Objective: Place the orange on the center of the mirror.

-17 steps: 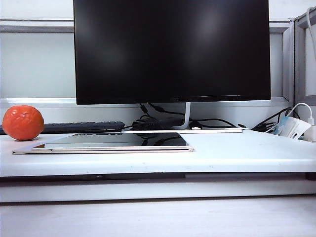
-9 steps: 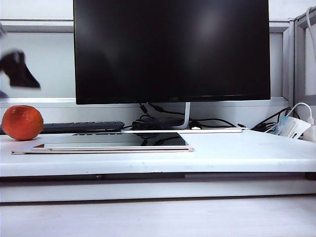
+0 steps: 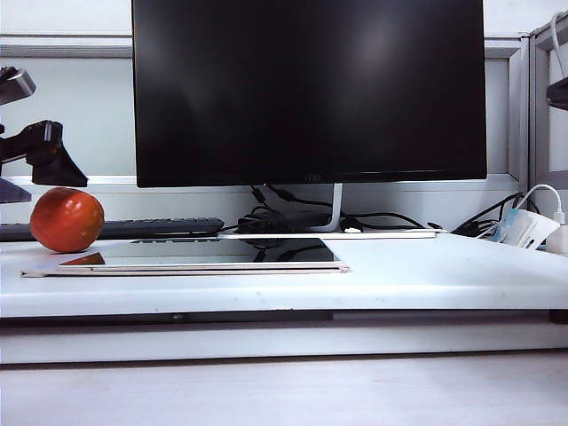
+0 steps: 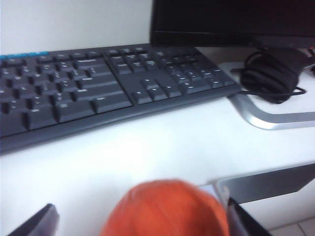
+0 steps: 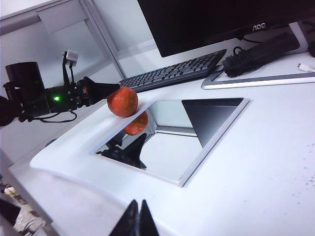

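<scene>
Exterior view first: gone from an arm-free desk a second ago to having the left gripper (image 3: 44,155) parked at roughly 11 o'clock of the orange (image 3: 67,220), just above it. Also worth noting: shifted sideways since then, toward 3 o'clock, so now sitting right at the 9 o'clock end of the mirror (image 3: 195,267) with a bit of red reflection showing in the glass. Not lifted though, and nowhere near centre yet. Keyboard (image 3: 151,228) and monitor (image 3: 309,89) unchanged behind.

Left wrist view: spread wide, one dark finger (image 4: 34,223) on each side of the blurry orange (image 4: 165,209), nothing clamped. Looks like a nudge on the way in rather than a grab.

Right wrist view: confirms it, with the orange (image 5: 122,102) perched at the mirror's (image 5: 211,142) corner edge; hard to say whether on the rim or just beside it. Right gripper (image 5: 138,221) well apart from all that, tips pressed together, holding nothing.

Probably means closing on the fruit next, then carrying toward 3 o'clock to the middle. Risk of rolling off again.
</scene>
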`<state>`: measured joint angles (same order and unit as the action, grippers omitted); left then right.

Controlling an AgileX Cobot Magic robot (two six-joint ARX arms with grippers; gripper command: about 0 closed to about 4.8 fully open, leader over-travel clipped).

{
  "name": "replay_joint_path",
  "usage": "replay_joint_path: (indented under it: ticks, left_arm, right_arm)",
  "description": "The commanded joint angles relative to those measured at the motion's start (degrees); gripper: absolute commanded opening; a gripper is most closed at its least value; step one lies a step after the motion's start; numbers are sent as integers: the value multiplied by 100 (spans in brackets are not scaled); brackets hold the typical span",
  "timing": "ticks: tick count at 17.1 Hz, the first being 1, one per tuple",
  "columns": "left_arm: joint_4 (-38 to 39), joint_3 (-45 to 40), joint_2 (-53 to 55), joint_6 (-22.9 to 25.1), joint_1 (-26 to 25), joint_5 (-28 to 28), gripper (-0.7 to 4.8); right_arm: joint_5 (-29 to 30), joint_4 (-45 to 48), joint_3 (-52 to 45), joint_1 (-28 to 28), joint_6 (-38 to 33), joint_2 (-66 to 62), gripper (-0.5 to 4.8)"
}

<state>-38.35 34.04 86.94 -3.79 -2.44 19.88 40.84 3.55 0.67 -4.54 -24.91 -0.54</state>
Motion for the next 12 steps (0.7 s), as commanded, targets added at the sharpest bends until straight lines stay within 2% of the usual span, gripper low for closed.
replay_joint_path:
  ticks: [1,3,4,5,9,12]
  left_arm:
    - [271,17,-2,57,111,214,479]
    - [407,17,9,387,358,142,479]
    - [358,17,44,579,470,-24,479]
    - [286,26,107,660,588,-439,479]
    - [186,26,452,579,645,-981,479]
    - [162,26,542,369,645,-944,479]
  right_arm:
    - [-173,136,-33,-22,-13,0,-1]
    - [-173,138,-33,-24,-13,0,-1]
    - [-170,146,-33,-26,-15,0,-1]
    - [-170,146,-33,-26,-15,7,-1]
    - [-168,149,-33,-26,-15,9,-1]
    - [-173,149,-33,-24,-15,9,-1]
